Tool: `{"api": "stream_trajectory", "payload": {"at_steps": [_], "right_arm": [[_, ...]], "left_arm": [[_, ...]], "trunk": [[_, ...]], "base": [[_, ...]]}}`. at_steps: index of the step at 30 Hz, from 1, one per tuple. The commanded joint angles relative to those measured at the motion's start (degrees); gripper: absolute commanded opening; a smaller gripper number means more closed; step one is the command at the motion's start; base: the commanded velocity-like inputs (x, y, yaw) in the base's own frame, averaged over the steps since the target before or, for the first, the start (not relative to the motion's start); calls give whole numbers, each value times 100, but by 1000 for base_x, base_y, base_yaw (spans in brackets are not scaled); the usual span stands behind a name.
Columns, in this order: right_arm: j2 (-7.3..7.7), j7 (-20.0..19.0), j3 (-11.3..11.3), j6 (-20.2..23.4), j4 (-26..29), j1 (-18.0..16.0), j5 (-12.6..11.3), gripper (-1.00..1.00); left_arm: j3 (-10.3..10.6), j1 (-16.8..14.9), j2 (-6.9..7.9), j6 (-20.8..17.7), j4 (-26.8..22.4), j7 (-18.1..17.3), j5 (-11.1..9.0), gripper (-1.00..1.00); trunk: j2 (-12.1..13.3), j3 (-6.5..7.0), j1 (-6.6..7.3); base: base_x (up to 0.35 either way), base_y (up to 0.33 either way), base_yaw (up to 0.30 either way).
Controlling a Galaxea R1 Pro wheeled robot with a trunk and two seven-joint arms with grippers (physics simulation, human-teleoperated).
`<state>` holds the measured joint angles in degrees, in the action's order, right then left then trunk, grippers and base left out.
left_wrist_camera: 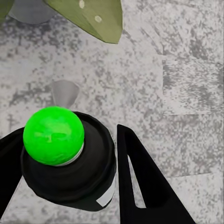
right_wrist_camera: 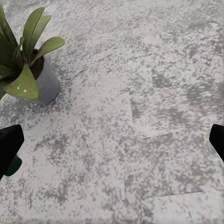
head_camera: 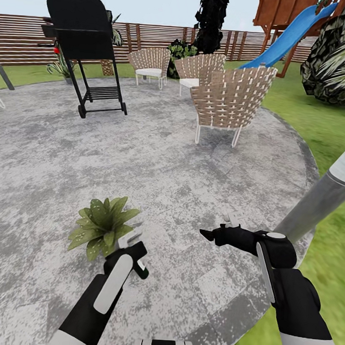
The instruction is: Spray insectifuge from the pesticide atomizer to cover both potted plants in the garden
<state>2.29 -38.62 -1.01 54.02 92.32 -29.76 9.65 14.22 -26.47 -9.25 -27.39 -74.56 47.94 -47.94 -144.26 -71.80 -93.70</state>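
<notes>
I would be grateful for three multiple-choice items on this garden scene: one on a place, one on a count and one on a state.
1. Where does the potted plant stand?
A. on the lawn
B. on the stone patio, beside the left gripper
C. under the grill
2. How many woven chairs are there?
A. one
B. three
C. five
3. The right gripper is:
A. open, empty
B. shut on a leaf
C. shut on a chair leg
Answers: B, grey stone surrounds its pot; B, three stand at the patio's far side; A, the right wrist view has its fingers wide apart over bare stone.
</notes>
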Motion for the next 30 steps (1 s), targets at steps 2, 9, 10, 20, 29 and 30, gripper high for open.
{"api": "stream_trajectory", "payload": {"at_steps": [2,9,10,20,29,30], "right_arm": [[0,-58,-4,13,6,-4,62,100],[8,-58,-13,23,6,-4,56,100],[8,-58,-13,22,6,-4,56,100],[7,-58,-11,19,6,-4,55,100],[0,-58,-5,7,6,-4,54,100],[0,-58,-5,7,6,-4,54,100]], "left_arm": [[39,-41,2,14,124,117,-163,-100],[81,-488,5,459,1225,151,-569,-100],[86,-495,9,473,1247,145,-572,-100],[96,-508,40,641,1286,143,-570,-100],[106,-425,-2,850,503,1297,-656,-100],[106,-423,-1,872,491,1335,-736,-100]], "trunk": [[-2,-5,1],[-2,-5,1],[-2,-5,1],[-2,-5,1],[-2,-5,1],[-2,-5,1]], "base": [[0,0,0],[36,-5,0],[226,-53,0],[244,-71,0],[17,-3,0],[0,0,0]]}}
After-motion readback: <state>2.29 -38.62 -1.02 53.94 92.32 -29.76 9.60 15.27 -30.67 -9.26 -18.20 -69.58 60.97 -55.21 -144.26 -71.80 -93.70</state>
